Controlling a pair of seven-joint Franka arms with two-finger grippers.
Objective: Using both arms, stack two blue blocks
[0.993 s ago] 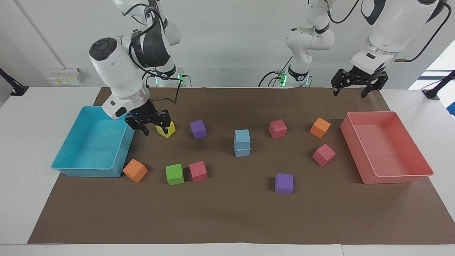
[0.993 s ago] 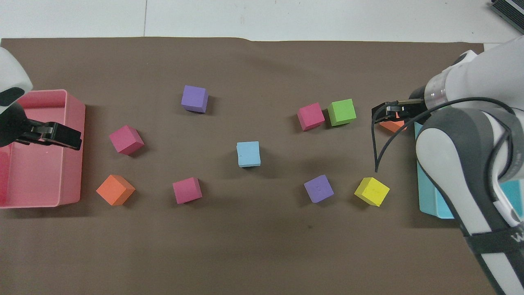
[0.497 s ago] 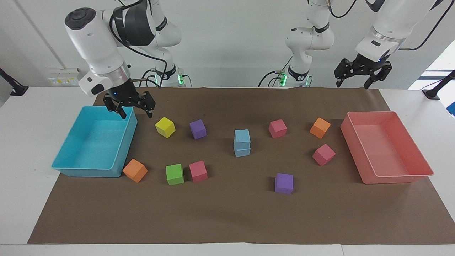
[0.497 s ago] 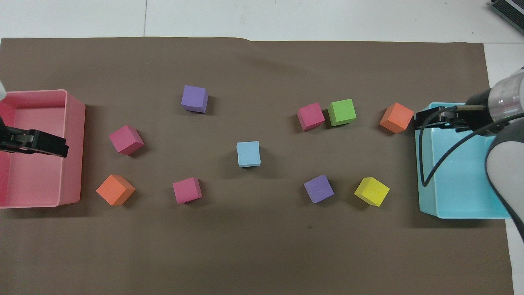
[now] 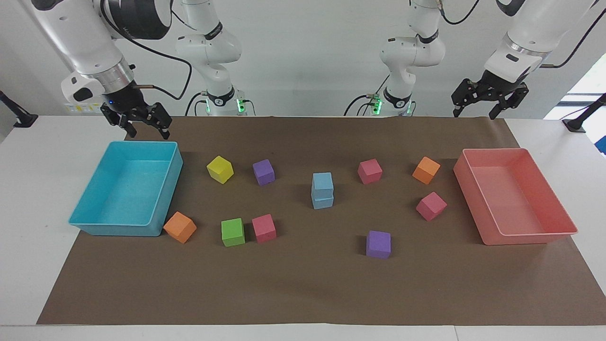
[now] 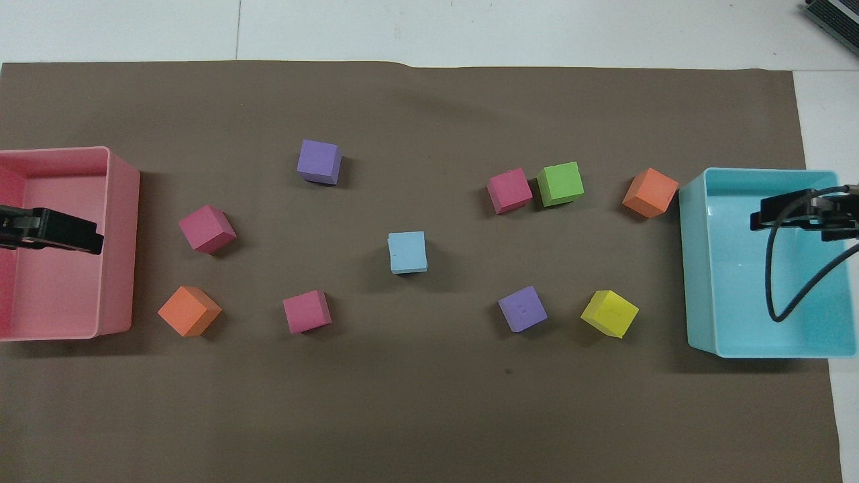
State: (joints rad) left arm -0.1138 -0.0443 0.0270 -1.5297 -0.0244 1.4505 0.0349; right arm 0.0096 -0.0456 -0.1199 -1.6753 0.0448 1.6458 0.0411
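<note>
Seeing blue blocks (image 5: 323, 190) stacked mid-bench, well apart from both pincers: left pincer (image 5: 489, 98) and right pincer (image 5: 138, 121) hang open, empty, at our bench ends.

A white desk (image 5: 28, 189) is covered by a brown mat (image 5: 303, 293). On the mat are set a cyan tray (image 5: 163, 201) at the right arm's end, a pink tray (image 5: 561, 208) at the left arm's end, and scattered coloured cubes between them, with the blue blocks (image 5: 323, 190) stacked centrally.
</note>
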